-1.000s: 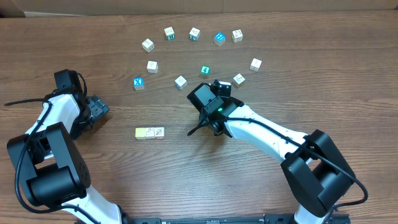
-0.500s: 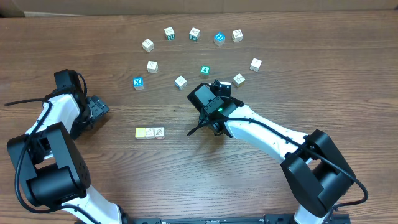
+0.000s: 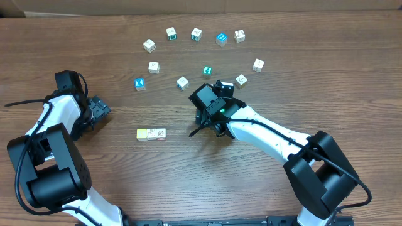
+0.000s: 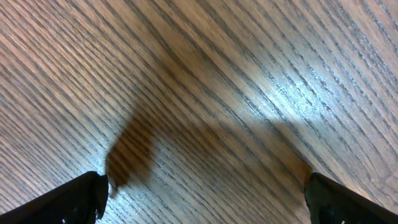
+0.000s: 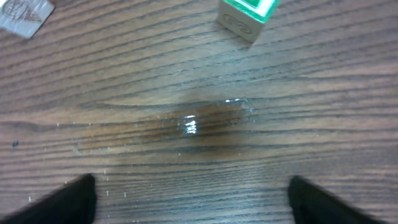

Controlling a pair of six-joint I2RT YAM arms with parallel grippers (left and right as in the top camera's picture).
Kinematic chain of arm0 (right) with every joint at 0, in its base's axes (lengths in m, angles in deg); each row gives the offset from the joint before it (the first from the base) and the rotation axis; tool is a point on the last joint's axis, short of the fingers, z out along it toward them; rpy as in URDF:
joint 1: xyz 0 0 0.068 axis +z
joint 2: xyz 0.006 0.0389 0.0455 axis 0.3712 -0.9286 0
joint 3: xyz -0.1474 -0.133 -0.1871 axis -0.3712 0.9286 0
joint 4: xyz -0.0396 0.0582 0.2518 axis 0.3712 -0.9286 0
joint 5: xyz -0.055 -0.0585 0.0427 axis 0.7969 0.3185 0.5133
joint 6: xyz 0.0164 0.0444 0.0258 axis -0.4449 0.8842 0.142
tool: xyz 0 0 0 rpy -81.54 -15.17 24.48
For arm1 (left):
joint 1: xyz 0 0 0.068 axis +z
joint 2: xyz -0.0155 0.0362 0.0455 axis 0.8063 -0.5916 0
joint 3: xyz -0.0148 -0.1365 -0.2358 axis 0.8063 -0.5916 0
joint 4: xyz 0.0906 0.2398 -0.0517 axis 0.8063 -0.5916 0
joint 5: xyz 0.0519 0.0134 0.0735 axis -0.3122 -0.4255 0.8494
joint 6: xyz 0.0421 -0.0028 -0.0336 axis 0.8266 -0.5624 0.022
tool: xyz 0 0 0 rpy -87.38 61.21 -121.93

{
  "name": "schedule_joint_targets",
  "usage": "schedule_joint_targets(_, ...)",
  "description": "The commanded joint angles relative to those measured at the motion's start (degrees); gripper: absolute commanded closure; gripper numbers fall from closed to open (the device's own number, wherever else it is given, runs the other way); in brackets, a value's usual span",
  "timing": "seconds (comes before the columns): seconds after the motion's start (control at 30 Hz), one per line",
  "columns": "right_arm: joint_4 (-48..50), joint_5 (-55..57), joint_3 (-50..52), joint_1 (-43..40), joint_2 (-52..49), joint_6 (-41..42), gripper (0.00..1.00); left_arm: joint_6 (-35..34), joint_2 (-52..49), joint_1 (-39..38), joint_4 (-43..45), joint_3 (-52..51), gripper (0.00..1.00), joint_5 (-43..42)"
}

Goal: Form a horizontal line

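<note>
We found the line only begun: a pale yellow cube [image 3: 142, 134] and two white cubes with line drawings [image 3: 159, 133] sat touching, side by side, so their shared axis ran left to right across the table [image 3: 188, 188], with the free end on the white cubes' right. The right gripper [image 5: 193, 190] stood with its fingers spread wide and nothing between them, only bare wood below. Ahead of it, toward the far side of the table, lay a green cube [image 3: 207, 71], near but not touching; its white mark was too small for us to read. Another white cube [image 3: 182, 82] lay ahead to its left. We judged the right arm to be the nearer one for either cube, since the left gripper [image 4: 205, 190], also spread wide and empty, sat well apart at the table's left side. The row of 3 lay the opposite way from the green cube, nearer the bases and to the left, so any carry would run back across the right gripper's own position.
</note>
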Motion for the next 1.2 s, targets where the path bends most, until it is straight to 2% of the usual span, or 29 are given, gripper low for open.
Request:
schedule_joint_targets(0.0, 0.39, 0.55, 0.28, -0.22, 1.11, -0.02, 0.0, -0.13, -1.01, -0.13, -0.37, -0.37, 0.0, 0.37)
schedule_joint_targets(0.63, 1.22, -0.04, 0.28, -0.24, 1.11, -0.09, 0.0, -0.15, -1.01, -0.13, -0.37, -0.37, 0.0, 0.37)
schedule_joint_targets(0.77, 1.2, -0.04, -0.55, -1.53, 1.11, -3.69, 0.0, -0.15, -1.01, -0.13, -0.37, -0.37, 0.0, 0.37)
schedule_joint_targets(0.87, -6.51, -4.74, -6.19, -4.33, 1.11, -4.74, 0.0, -0.13, -1.01, -0.13, -0.37, -0.37, 0.0, 0.37)
schedule_joint_targets(1.03, -23.89, -8.96, -22.45, -9.84, 1.11, -4.76, 0.0, -0.15, -1.01, -0.13, -0.37, -0.37, 0.0, 0.37)
schedule_joint_targets(1.17, -28.02, -8.98, -29.31, -13.0, 1.11, -6.29, 0.0, -0.13, -1.01, -0.13, -0.37, -0.37, 0.01, 0.37)
